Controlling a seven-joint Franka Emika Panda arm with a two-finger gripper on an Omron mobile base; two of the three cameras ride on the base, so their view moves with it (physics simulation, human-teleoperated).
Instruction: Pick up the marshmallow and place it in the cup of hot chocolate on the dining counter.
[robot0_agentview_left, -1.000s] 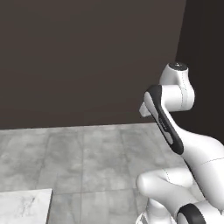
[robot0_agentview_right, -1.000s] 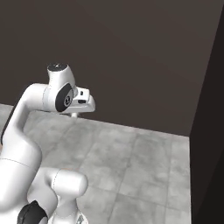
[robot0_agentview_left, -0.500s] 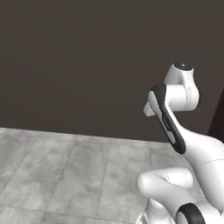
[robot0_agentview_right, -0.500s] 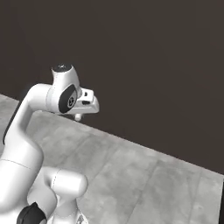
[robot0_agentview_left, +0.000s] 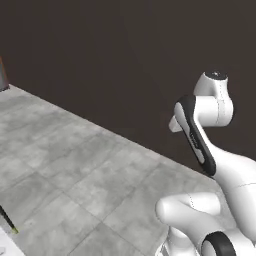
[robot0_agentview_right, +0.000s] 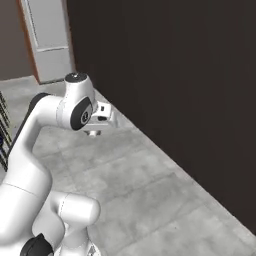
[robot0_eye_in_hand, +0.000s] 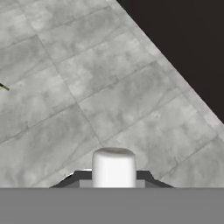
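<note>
In the hand view the marshmallow (robot0_eye_in_hand: 113, 168), a white stubby cylinder, stands upright between the two dark fingertips (robot0_eye_in_hand: 77, 178) of my gripper (robot0_eye_in_hand: 113, 176), which is shut on it. The hand hangs above grey floor tiles. From the right base view the gripper (robot0_agentview_right: 94, 131) points down from the raised, folded arm, and the marshmallow is too small to make out there. The left base view has the hand (robot0_agentview_left: 175, 124) mostly hidden behind the forearm. The cup of hot chocolate is out of view; only a corner of the dining counter shows, at the lower left of the left base view.
A grey tiled floor (robot0_agentview_left: 85, 170) runs up to a dark wall (robot0_agentview_right: 175, 75) close ahead. A white door in a reddish-brown frame (robot0_agentview_right: 47, 40) stands at the far left. Thin dark bars (robot0_agentview_right: 4, 130) and a dark thin leg (robot0_agentview_left: 7, 219) lie at the left edges.
The whole picture has swung as the base turns: the wall now runs diagonally, a white marble corner shows at the lower left and a door has come in. The arm keeps its pose.
</note>
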